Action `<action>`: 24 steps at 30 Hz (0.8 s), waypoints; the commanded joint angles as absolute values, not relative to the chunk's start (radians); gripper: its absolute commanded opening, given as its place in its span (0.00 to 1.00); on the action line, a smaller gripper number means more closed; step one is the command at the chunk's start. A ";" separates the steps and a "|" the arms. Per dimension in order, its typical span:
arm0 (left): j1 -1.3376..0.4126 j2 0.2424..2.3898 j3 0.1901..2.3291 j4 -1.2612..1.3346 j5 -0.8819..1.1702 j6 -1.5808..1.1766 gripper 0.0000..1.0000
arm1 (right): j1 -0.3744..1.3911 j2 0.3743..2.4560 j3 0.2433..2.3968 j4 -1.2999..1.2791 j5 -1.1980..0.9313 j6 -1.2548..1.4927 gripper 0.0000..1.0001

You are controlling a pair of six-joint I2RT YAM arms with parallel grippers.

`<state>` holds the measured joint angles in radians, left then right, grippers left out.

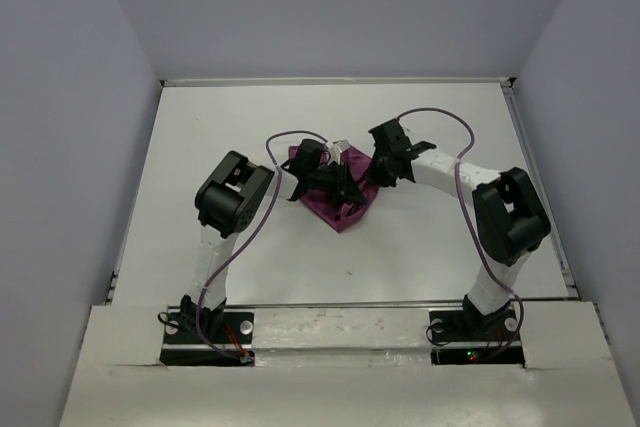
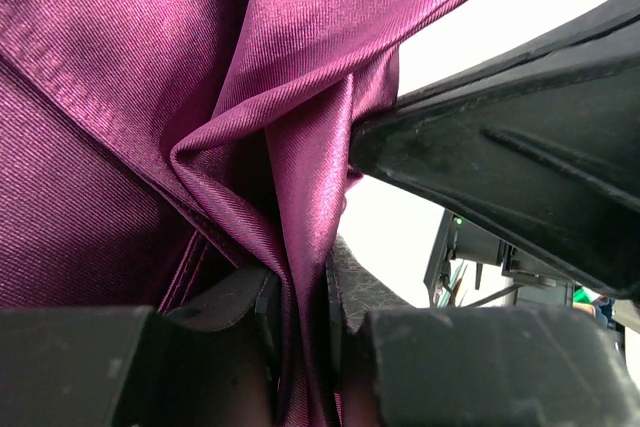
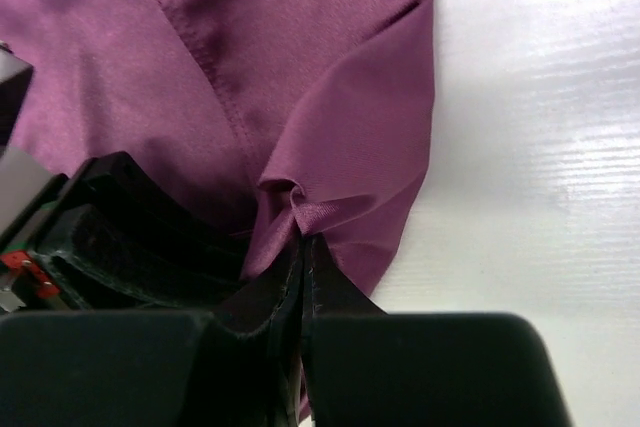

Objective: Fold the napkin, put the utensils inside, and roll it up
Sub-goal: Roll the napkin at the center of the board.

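Observation:
The plum-purple napkin lies bunched at the table's middle, under both grippers. My left gripper is shut on a fold of it; the left wrist view shows the cloth pinched between my pads and rising in folds. My right gripper is shut on another pinch of cloth; the right wrist view shows the napkin puckered at my closed fingertips, its edge lying on the white table. The two grippers sit very close together; the right gripper's black body fills the left wrist view's right side. A small grey metal piece shows at the napkin's far edge.
The white table is walled by grey panels at the back and both sides. Purple cables loop over both arms.

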<state>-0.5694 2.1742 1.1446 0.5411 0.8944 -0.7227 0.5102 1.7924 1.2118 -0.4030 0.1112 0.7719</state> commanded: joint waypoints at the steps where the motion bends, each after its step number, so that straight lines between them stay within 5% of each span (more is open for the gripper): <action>1: -0.574 2.184 1.143 0.549 0.933 -0.713 0.00 | 0.505 1.815 1.273 -0.333 0.086 0.755 0.01; 24: -0.574 2.191 1.150 0.526 0.948 -0.692 0.00 | 0.505 1.916 1.266 -0.279 0.100 0.753 0.01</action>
<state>-0.5652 2.1815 1.1446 0.5488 0.9092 -0.7303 0.5072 1.8782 1.2469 -0.3405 0.0956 0.7559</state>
